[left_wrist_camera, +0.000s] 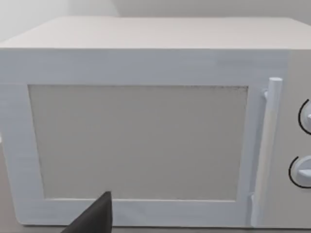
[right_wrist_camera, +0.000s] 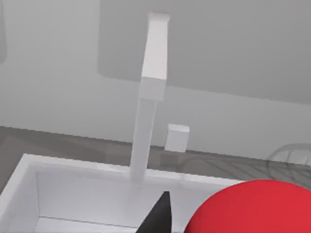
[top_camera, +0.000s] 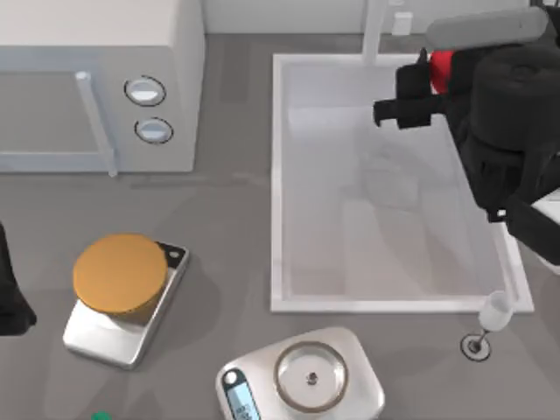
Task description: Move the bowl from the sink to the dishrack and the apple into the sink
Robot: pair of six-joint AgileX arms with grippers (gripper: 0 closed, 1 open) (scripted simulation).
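where right gripper (top_camera: 423, 83) hovers — apple (top_camera: 442, 63) above sink (top_camera: 278, 175)

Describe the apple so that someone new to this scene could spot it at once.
Start from the large white sink filling the right half of the table in the top view. Above its far right corner, near the faucet post, the right gripper holds the apple, seen as a red sliver behind the black fingers. It is the one bright red, ball-shaped thing; the flat disc at left is orange.

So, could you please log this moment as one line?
right tool: shut on apple, over sink far corner | left arm: parked, table's left edge | bowl: unseen
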